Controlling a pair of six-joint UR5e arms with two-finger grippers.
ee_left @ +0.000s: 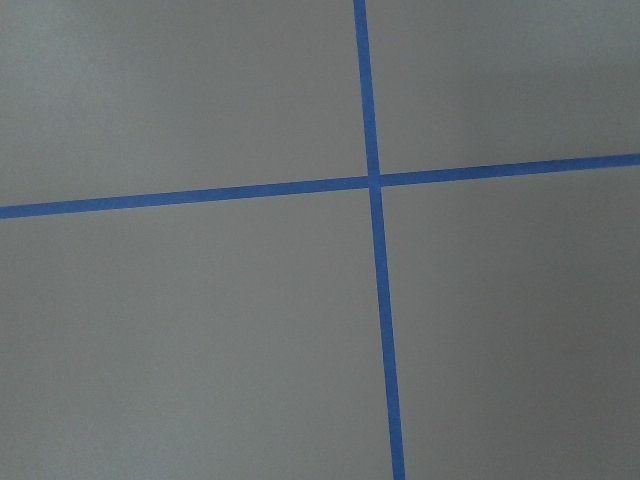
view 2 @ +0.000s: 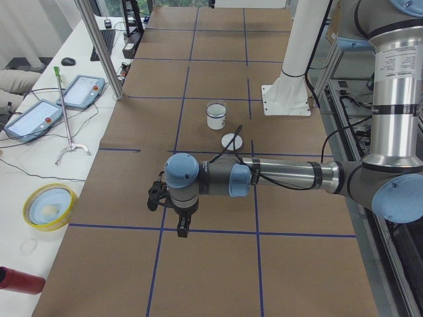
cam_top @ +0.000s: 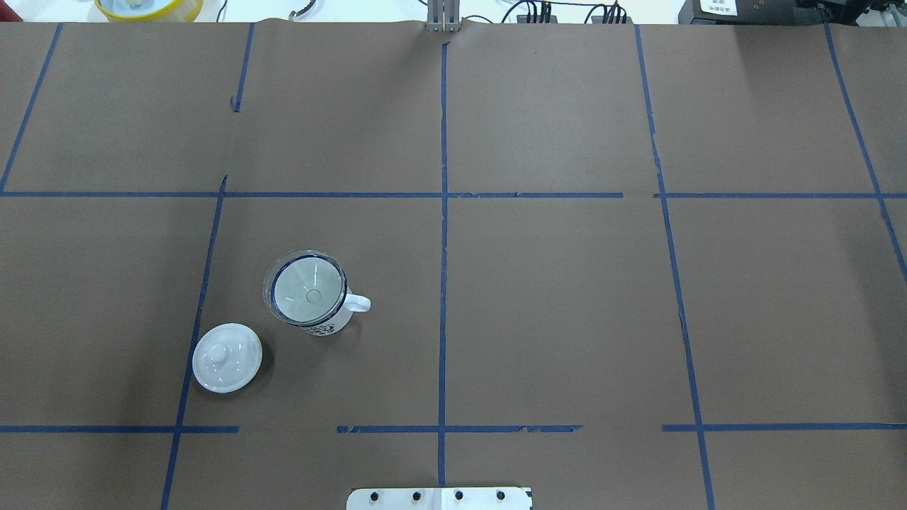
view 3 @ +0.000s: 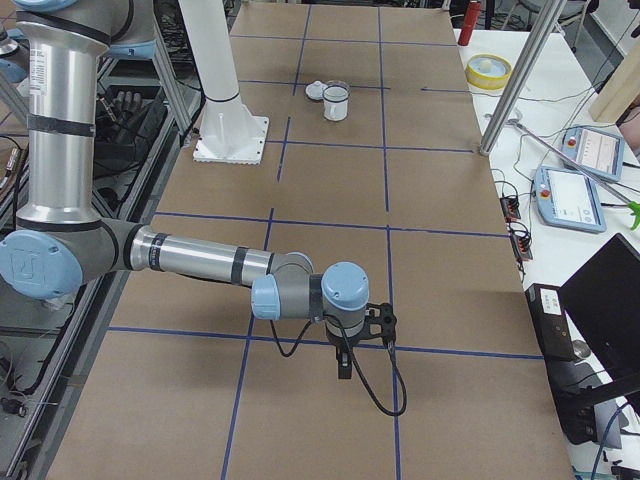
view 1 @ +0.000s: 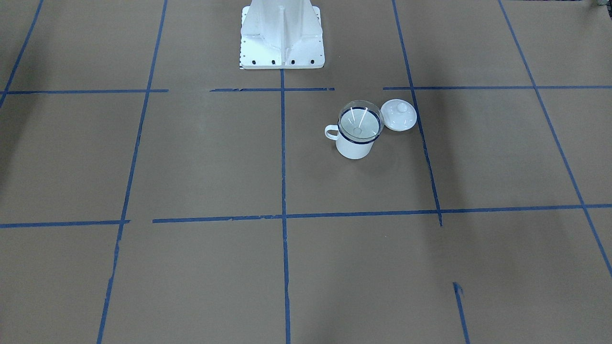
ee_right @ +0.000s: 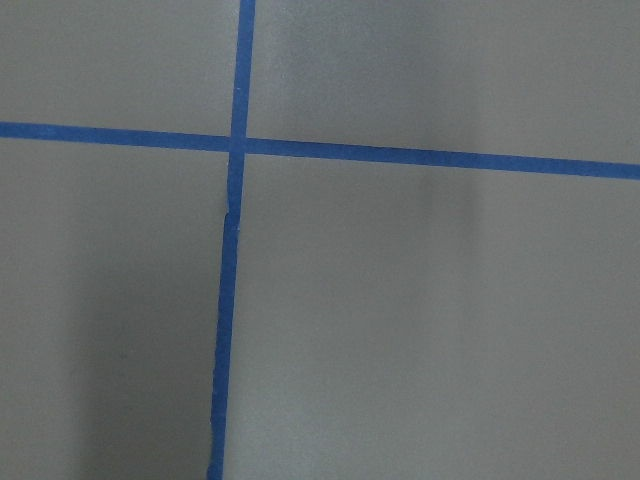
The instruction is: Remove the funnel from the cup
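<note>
1. Left arm [view 2: 284, 175]: it hangs well above the surface [cam_top: 567, 319] at the robot's left end, well apart from the cup. Its wrist points down near a crossing of 2 blue tape lines [ee_left: 372, 180]. Left jaws: they show in 1 side view only, so I cannot tell whether they are wide or narrow.
2. Lid [cam_top: 227, 358]: white and knobbed, it lies flat on the surface just beside the cup, on the cup's left and nearer the base [cam_top: 439, 498].
3. Funnel [cam_top: 306, 289]: clear and upright, it sits in the mouth of the cup [cam_top: 329, 326] with its spout down inside. The cup stands upright in the left half of the surface, handle toward the robot's right.
4. Right arm [view 3: 200, 262]: it reaches low over the surface at the robot's right end, well apart from the cup, wrist pointing down. Right jaws: they show in 1 side view only, so I cannot tell their opening.
</note>
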